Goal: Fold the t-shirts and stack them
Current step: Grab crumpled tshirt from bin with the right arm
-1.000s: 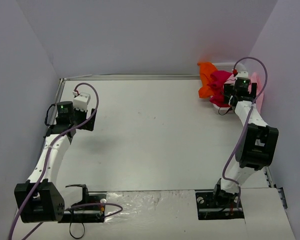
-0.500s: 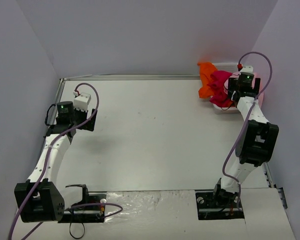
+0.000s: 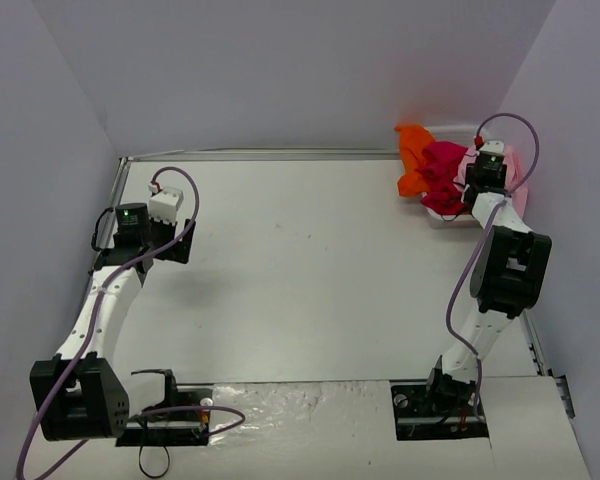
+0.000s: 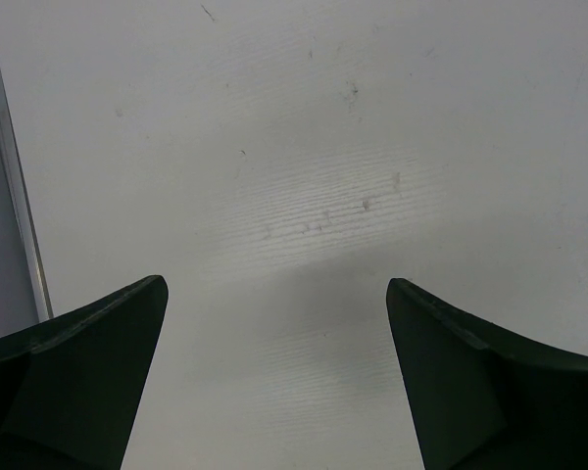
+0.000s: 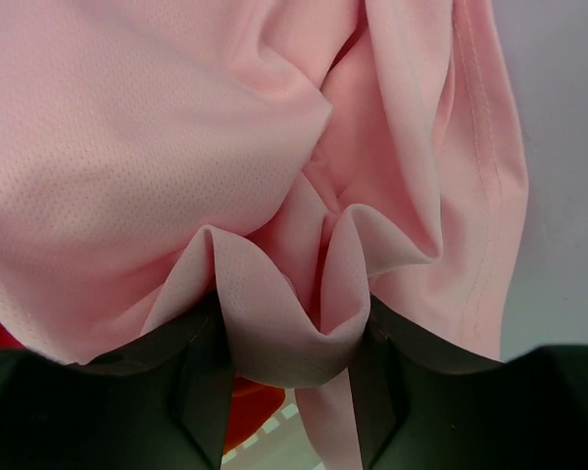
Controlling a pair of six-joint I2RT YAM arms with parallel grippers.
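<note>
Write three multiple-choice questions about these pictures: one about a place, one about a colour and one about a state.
1. Where does the heap of t-shirts lie?
A. at the far right corner of the table
B. at its centre
C. beside the left arm's base

2. What colour is the cloth between the fingers of the right hand?
A. orange
B. magenta
C. light pink

3. How is the left hand?
A. open over bare table
B. shut on a shirt
C. open around a basket

Key:
1 A: the top view shows the heap there.
2 C: the right wrist view shows a fold of the light pink t-shirt pinched.
3 A: the left wrist view shows its fingers wide apart, with nothing between.
</note>
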